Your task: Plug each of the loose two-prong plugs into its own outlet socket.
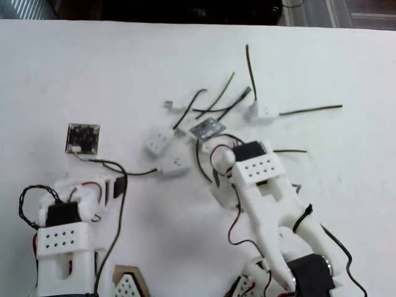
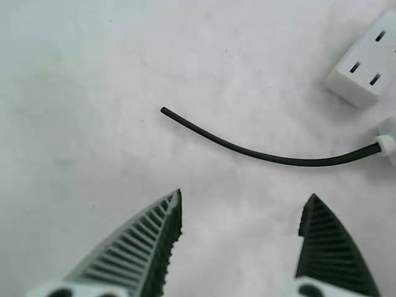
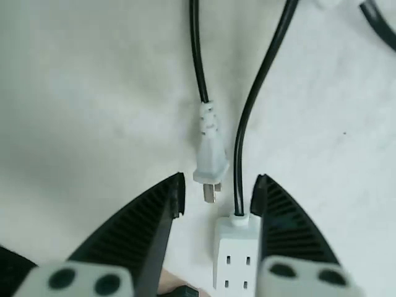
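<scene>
While hanging low toward the desk's front-left corner, left gripper: standing wide open, grasping nothing, its ribbed grey fingers aiming at bare white top.
Black cord: lying just beyond those fingers in a soft curve, thin and rubbery, its free end resting loose.
Right gripper: hovering released near the desk's middle, its black ribbed fingers straddling the plug, likely lining up for a pinch.
Plug: lying flat between the fingertips and apart from both, white moulded plastic with two metal prongs pointing back toward the arm.
Outlet block: sitting just beside the prongs, boxy, white and slotted, probably waiting as the target.
Far cord: trailing from another small white block toward the desk's back-right corner.
</scene>
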